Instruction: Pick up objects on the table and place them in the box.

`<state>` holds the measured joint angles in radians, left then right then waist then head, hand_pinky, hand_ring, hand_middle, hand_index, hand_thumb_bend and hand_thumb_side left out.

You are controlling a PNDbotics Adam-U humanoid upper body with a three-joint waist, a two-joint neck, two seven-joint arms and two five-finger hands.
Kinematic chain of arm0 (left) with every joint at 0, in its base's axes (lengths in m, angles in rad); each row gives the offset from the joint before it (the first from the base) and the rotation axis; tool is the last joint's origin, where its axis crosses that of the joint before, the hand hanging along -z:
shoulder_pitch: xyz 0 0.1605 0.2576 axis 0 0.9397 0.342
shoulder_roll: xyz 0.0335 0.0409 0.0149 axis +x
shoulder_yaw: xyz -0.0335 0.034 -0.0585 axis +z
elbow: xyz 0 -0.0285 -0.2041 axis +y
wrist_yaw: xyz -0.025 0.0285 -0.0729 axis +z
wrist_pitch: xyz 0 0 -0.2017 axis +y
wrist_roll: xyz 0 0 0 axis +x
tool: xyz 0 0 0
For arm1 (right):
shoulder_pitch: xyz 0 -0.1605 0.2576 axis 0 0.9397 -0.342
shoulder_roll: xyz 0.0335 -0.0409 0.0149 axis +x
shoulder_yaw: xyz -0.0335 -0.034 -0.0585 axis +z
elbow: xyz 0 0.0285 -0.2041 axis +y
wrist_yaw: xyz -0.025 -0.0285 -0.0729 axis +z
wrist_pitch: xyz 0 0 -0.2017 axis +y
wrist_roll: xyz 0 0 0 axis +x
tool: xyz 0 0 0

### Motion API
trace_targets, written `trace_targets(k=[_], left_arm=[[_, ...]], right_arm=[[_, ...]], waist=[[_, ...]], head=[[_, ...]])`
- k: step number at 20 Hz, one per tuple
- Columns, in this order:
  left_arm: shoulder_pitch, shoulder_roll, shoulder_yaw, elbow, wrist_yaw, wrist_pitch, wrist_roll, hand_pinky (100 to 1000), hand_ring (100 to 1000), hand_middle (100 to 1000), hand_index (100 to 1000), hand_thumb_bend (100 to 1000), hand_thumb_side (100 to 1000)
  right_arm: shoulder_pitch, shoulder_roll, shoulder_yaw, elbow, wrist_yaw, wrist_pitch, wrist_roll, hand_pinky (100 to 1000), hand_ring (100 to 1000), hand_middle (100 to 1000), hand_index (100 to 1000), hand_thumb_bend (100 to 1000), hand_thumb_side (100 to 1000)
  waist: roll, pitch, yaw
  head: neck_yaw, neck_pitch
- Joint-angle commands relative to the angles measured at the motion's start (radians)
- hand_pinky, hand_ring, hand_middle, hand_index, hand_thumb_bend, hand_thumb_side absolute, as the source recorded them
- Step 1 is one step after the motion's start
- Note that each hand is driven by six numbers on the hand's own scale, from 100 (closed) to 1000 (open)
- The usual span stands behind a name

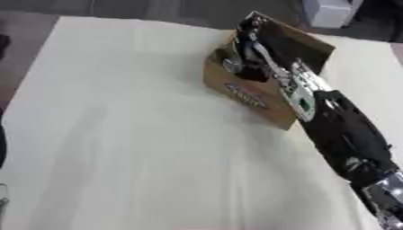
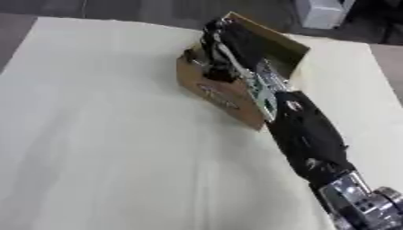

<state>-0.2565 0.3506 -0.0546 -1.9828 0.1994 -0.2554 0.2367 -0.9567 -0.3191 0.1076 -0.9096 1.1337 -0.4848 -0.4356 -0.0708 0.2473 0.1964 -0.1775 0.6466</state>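
A brown cardboard box point(image 1: 245, 96) with printing on its near side stands open on the cream table point(image 1: 141, 148), towards the far right. My right arm comes up from the lower right corner. My right hand point(image 1: 247, 50) is inside the box's open top, at the box's left end. The hand is dark against the box's dark inside, so nothing it may hold can be made out. Of my left hand point(image 1: 2, 150) only a dark sliver shows at the left edge. No loose object shows on the table.
A white-grey container point(image 1: 327, 11) stands beyond the table's far edge at the upper right. Dark floor runs along the far and left edges. Bare cream cloth spreads to the left of the box and in front of it.
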Motion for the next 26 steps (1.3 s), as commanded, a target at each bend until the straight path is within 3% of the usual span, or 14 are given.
trace_targets(k=[1, 7, 9, 10, 11, 12, 13, 14, 15, 19, 26], left_arm=[[-0.014, 0.002, -0.004, -0.017, -0.001, -0.001, -0.004, 1000, 851, 859, 881, 100, 1000], [-0.01, 0.0, -0.004, -0.017, -0.004, 0.001, -0.005, 1000, 851, 859, 882, 100, 1000], [-0.009, 0.0, -0.004, -0.017, -0.004, 0.001, -0.005, 1000, 851, 859, 882, 100, 1000], [-0.008, 0.0, -0.004, -0.017, -0.005, 0.001, -0.004, 1000, 851, 859, 882, 100, 1000], [-0.008, 0.0, -0.004, -0.017, -0.005, 0.001, -0.005, 1000, 851, 859, 882, 100, 1000], [-0.007, 0.0, -0.004, -0.017, -0.005, 0.001, -0.005, 1000, 850, 859, 882, 100, 1000], [-0.007, -0.001, -0.003, -0.017, -0.005, 0.001, -0.004, 1000, 850, 859, 882, 100, 1000], [-0.006, -0.001, -0.003, -0.017, -0.005, 0.001, -0.004, 1000, 850, 859, 882, 100, 1000], [-0.005, -0.001, -0.003, -0.017, -0.005, 0.002, -0.004, 1000, 850, 859, 882, 100, 1000], [0.001, -0.002, -0.001, -0.017, -0.007, 0.003, -0.002, 1000, 850, 859, 882, 100, 1000], [0.007, -0.002, -0.002, -0.017, -0.007, 0.004, -0.003, 1000, 849, 860, 882, 100, 1000]], right_arm=[[-0.033, -0.036, -0.029, 0.041, 0.051, 0.016, -0.042, 100, 100, 100, 100, 303, 225], [-0.044, -0.062, -0.062, 0.093, 0.098, 0.059, -0.081, 100, 100, 100, 100, 346, 239], [-0.046, -0.072, -0.064, 0.106, 0.126, 0.083, -0.08, 100, 137, 113, 205, 438, 452], [-0.047, -0.076, -0.061, 0.112, 0.156, 0.103, -0.066, 100, 357, 373, 454, 447, 602], [-0.045, -0.077, -0.056, 0.121, 0.189, 0.119, -0.04, 100, 465, 483, 554, 431, 666], [-0.045, -0.075, -0.055, 0.127, 0.215, 0.13, -0.012, 202, 573, 618, 665, 385, 777], [-0.042, -0.072, -0.055, 0.135, 0.232, 0.134, 0.019, 239, 598, 655, 694, 356, 829], [-0.042, -0.07, -0.057, 0.138, 0.239, 0.133, 0.044, 221, 584, 638, 680, 362, 808], [-0.038, -0.065, -0.059, 0.144, 0.232, 0.124, 0.067, 336, 672, 723, 739, 333, 909], [-0.03, -0.063, -0.049, 0.129, 0.157, 0.06, 0.119, 419, 718, 753, 765, 261, 984], [-0.039, -0.081, -0.022, 0.052, 0.082, -0.007, 0.153, 520, 757, 802, 809, 256, 1000]], waist=[[0.002, -0.012, 0.004], [0.0, -0.009, 0.007], [0.0, -0.009, 0.006], [0.0, -0.01, 0.005], [0.001, -0.01, 0.004], [0.001, -0.01, 0.003], [0.002, -0.011, 0.002], [0.002, -0.011, 0.001], [0.003, -0.011, -0.001], [0.005, -0.013, -0.007], [0.007, -0.021, -0.015]], head=[[-0.019, -0.025], [-0.034, -0.049], [-0.037, -0.056], [-0.037, -0.058], [-0.037, -0.059], [-0.037, -0.059], [-0.037, -0.059], [-0.037, -0.058], [-0.035, -0.059], [-0.03, -0.058], [-0.023, -0.053]])
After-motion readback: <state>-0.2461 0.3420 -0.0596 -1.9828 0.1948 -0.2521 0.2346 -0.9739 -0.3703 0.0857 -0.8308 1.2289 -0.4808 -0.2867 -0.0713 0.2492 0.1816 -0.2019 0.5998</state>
